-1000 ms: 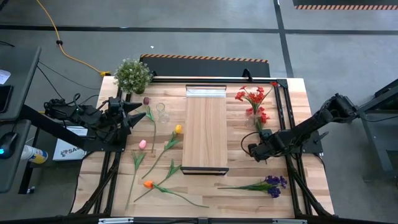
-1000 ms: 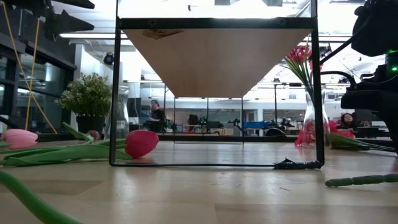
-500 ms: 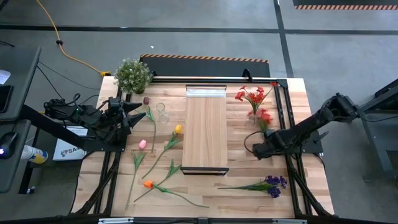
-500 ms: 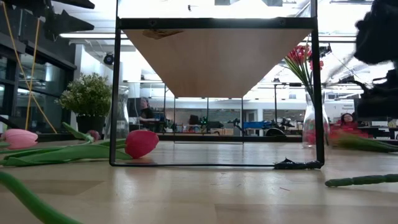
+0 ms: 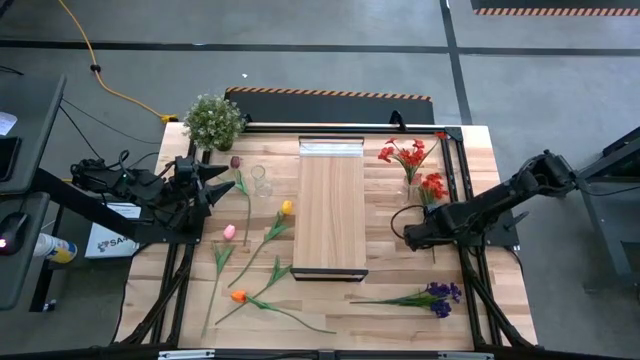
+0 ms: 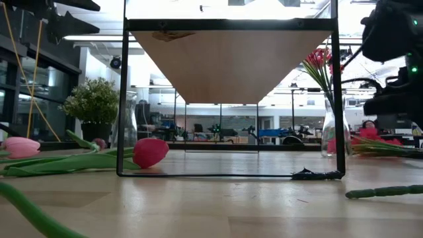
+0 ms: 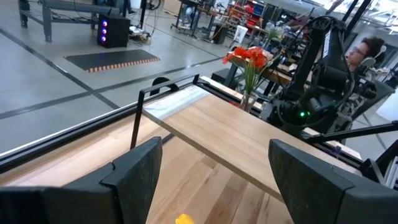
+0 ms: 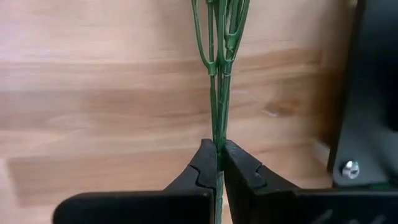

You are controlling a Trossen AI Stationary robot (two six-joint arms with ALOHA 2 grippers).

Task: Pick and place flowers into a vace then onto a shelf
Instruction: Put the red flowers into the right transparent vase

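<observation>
Your right gripper (image 8: 217,163) is pinching red flower's stem (image 8: 216,93) fully closed, low on stem so head (image 5: 431,186) is leading toward vase (image 6: 328,135) just beyond. Your left gripper (image 7: 211,180) is waiting wide open, empty.

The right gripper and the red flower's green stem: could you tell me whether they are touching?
Touching. The right wrist view shows the right gripper shut on the red flower's green stem, which runs straight down between its dark fingertips with no gap on either side.
</observation>
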